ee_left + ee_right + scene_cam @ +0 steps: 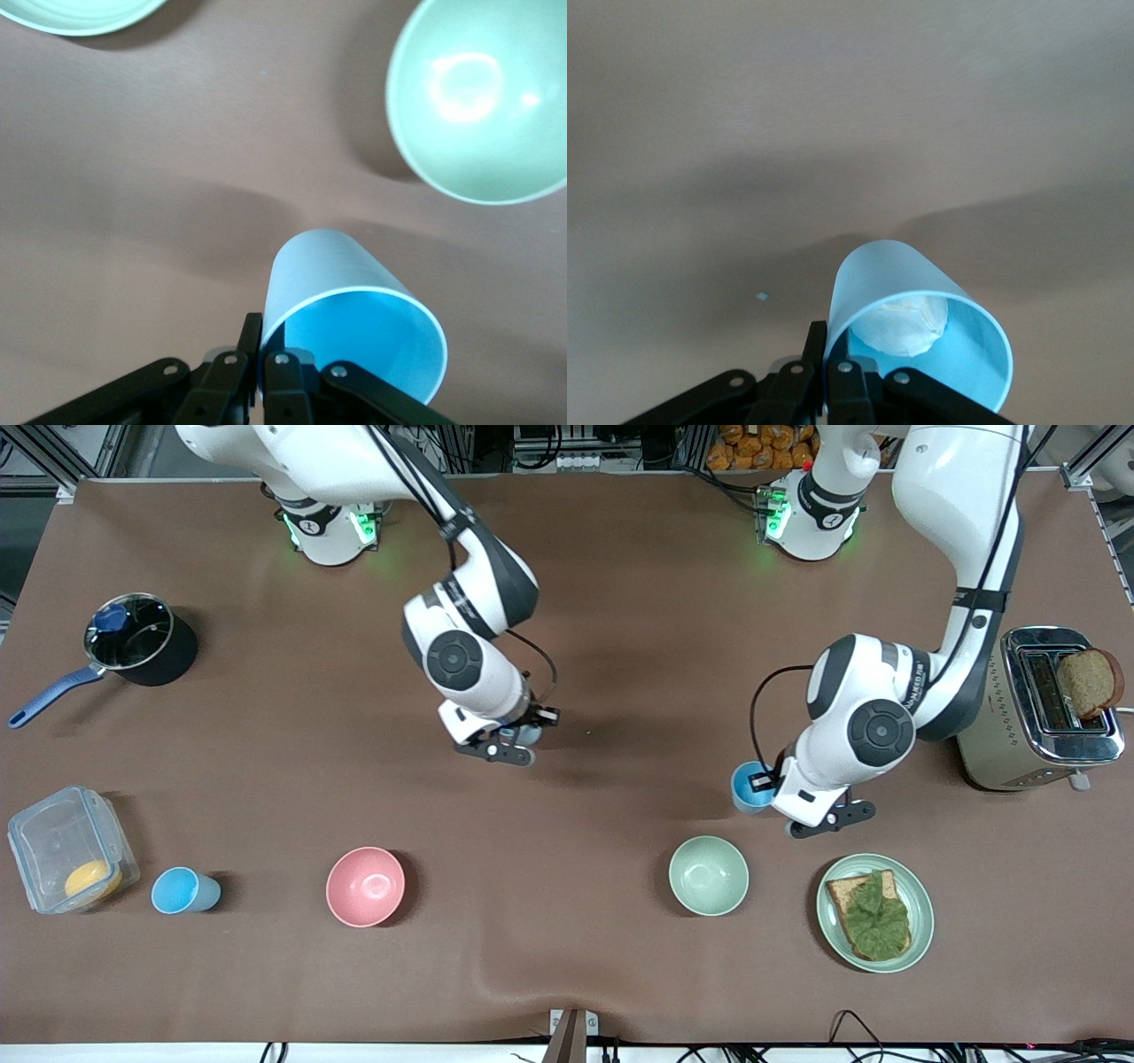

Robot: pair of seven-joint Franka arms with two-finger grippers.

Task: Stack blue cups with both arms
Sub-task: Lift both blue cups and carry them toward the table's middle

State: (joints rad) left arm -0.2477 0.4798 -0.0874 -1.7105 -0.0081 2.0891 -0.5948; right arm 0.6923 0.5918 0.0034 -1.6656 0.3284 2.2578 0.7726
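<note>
My left gripper (769,784) is shut on the rim of a light-blue cup (750,787), one finger inside and one outside, over the table beside the pale green bowl (708,875). The left wrist view shows this cup (354,310) clamped in the gripper (263,341). My right gripper (518,737) is shut the same way on a second blue cup (530,733) over the middle of the table. In the right wrist view that cup (917,328), held by the gripper (826,345), has something whitish inside it. A third blue cup (183,890) stands upright near the front camera.
A pink bowl (365,886) is beside the third cup. A clear container (66,849) and a pot (137,640) are at the right arm's end. A green plate with a sandwich (874,911) and a toaster (1045,708) are at the left arm's end.
</note>
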